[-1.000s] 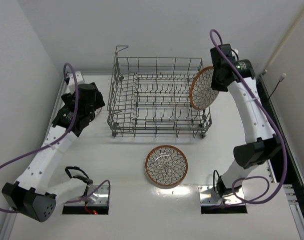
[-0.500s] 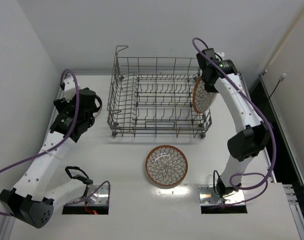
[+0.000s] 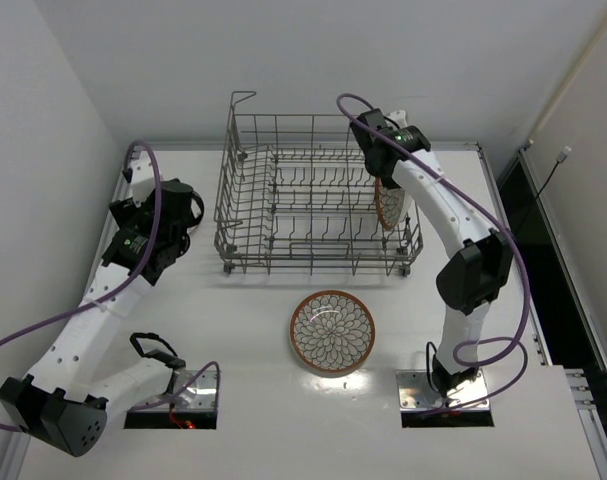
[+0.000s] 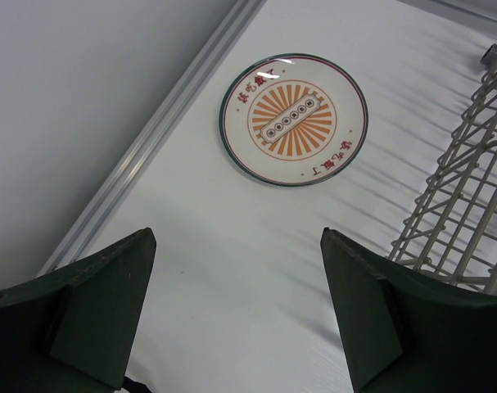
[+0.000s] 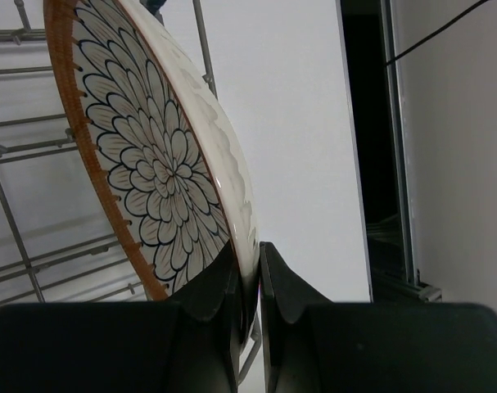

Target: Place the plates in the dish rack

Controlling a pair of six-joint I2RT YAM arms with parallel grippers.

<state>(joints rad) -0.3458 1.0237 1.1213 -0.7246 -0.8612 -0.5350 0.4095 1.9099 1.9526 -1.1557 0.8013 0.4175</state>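
Observation:
The grey wire dish rack (image 3: 313, 195) stands at the back middle of the table. My right gripper (image 5: 248, 250) is shut on the rim of one flower-pattern plate (image 5: 150, 155). It holds that plate on edge at the rack's right end (image 3: 389, 205), among the wires (image 5: 19, 229). Whether the plate rests on the rack I cannot tell. A second such plate (image 3: 332, 332) lies flat on the table in front of the rack. My left gripper (image 4: 237, 237) is open and empty, hovering over the table left of the rack (image 4: 469, 188).
A small white dish with a green rim and an orange sunburst (image 4: 294, 119) lies ahead of my left fingers, near the table's raised left edge (image 4: 150, 155). A wall runs close along the left. Both arm bases sit at the near edge.
My right arm swung left, carrying its plate from above the rack's right end in among the rack's wires. The left arm shifted slightly left.

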